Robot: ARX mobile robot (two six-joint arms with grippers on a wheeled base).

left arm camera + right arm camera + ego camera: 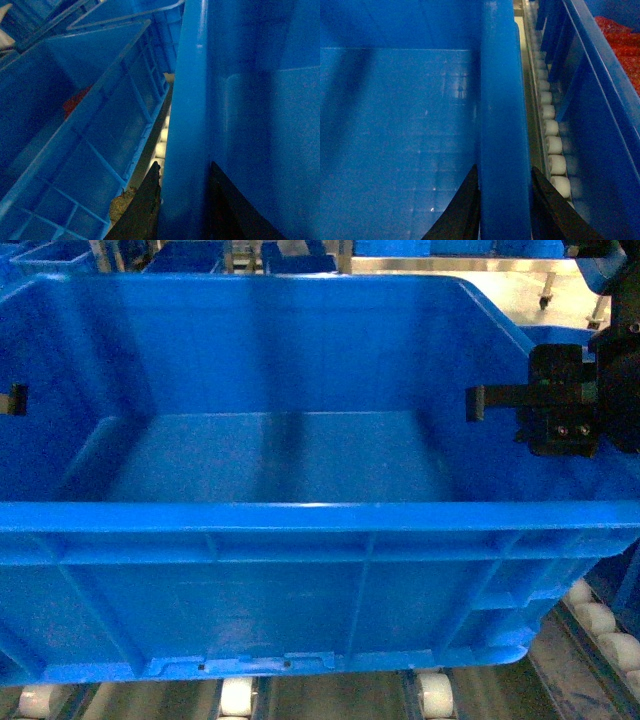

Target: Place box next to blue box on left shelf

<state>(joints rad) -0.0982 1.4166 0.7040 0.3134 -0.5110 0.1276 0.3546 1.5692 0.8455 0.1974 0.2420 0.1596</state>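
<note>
The box [320,570], a large bright blue crate with ribbed sides, fills the head view, its bottom edge just above the white rollers of the left shelf [236,695]. My left gripper [15,398] is shut on its left rim [185,125], one dark finger on each side of the wall. My right gripper [500,400] is shut on the right rim [504,100] in the same way. A second blue box [100,125] stands close to the left of the held one, with a narrow gap between them. Whether the box rests on the rollers cannot be told.
Another blue crate [600,100] holding red material [620,40] stands to the right, across a row of rollers [552,145]. The left neighbour also shows something red [75,102] inside. More blue crates [190,255] stand at the back.
</note>
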